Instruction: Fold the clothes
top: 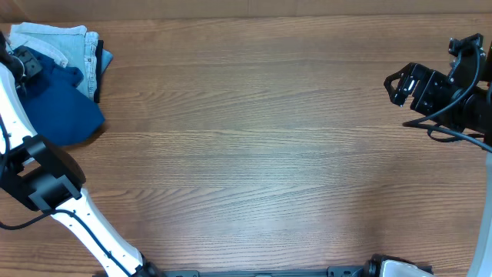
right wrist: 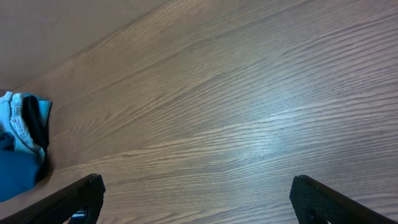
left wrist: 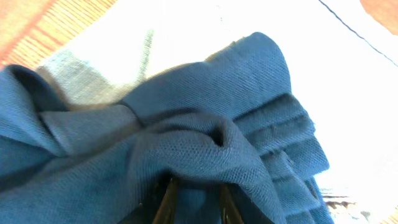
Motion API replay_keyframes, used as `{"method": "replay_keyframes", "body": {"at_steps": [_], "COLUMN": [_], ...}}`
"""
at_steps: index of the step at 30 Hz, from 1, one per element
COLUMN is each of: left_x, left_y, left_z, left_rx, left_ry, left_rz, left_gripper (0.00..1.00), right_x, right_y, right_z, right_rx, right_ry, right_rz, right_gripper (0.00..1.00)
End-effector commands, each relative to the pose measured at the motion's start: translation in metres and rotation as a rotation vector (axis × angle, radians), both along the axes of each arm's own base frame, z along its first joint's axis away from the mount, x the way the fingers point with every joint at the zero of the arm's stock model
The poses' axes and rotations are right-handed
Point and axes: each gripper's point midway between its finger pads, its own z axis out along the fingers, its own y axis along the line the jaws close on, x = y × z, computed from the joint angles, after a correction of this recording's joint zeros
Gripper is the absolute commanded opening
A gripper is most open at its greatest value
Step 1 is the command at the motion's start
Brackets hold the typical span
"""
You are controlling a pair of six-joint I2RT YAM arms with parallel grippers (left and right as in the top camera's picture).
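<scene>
We are starting at the left pincer (left wrist: 196,208), which is sitting buried in the teal polo shirt (left wrist: 205,124). Knit folds are bunching over both fingers with cloth between them, and we are not able to tell whether the jaws are pinching it or standing loose. We are reading this as a hold on a gathered ridge of fabric, suited to dragging the shirt onto open wood. The right pincer (right wrist: 199,208) is hanging with its jaws spread wide and nothing between them, well apart on the opposite side, probably waiting for a free edge.

Moving outward, the shirt is lying crumpled at the far left corner of the table (top: 254,154), overlapping the pale jeans (top: 54,38) piled just behind it. Its long axis is running from the far left, at the pincer, toward the near edge and slightly rightward. Collar and placket are hiding in the bundle, so we are unable to say which way it is pointing.
</scene>
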Motion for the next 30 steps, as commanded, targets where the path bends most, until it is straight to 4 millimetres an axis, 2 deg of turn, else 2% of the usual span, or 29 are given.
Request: {"method": "replay_keyframes", "body": {"at_steps": [1,4,8,11,13,17,23,26,28,30], "left_x": [-0.006,-0.005,-0.008,-0.021,-0.031,-0.062,-0.104,-0.128,-0.139,-0.150], "left_y": [0.014,0.009,-0.004,-0.019,-0.030,-0.052,-0.077,-0.081,-0.087,-0.098], "left_z": [0.014,0.031,0.083,0.126,0.144,0.156,0.152,0.154,0.167,0.192], "left_rx": [0.049,0.053,0.074,0.090,0.084,0.034,-0.132,-0.133,-0.126,-0.101], "left_ry": [-0.002,-0.036,-0.116,-0.163,-0.177,-0.126,-0.052,0.008,-0.005,-0.058], "left_rz": [0.046,0.028,0.004,-0.011,-0.022,-0.020,0.050,0.044,0.037,0.013], "left_gripper": [0.24,0.25,0.36,0.52,0.56,0.55,0.38,0.35,0.35,0.36], "right_x": [0.000,0.000,0.000,0.000,0.000,0.000,-0.001,-0.001,-0.001,0.000], "right_y": [0.001,0.001,0.001,0.001,0.001,0.001,0.001,0.001,0.001,0.001], "right_z": [0.010,0.010,0.009,0.010,0.009,0.009,0.009,0.009,0.009,0.010], "right_rx": [-0.003,-0.003,-0.003,-0.003,-0.003,-0.003,-0.003,-0.003,-0.003,-0.003], "right_ry": [-0.028,-0.028,-0.028,-0.029,-0.028,-0.027,-0.025,-0.024,-0.025,-0.028], "right_rz": [0.005,0.005,0.005,0.005,0.005,0.005,0.005,0.005,0.005,0.005], "right_gripper": [1.00,1.00,1.00,1.00,1.00,1.00,1.00,1.00,1.00,1.00]}}
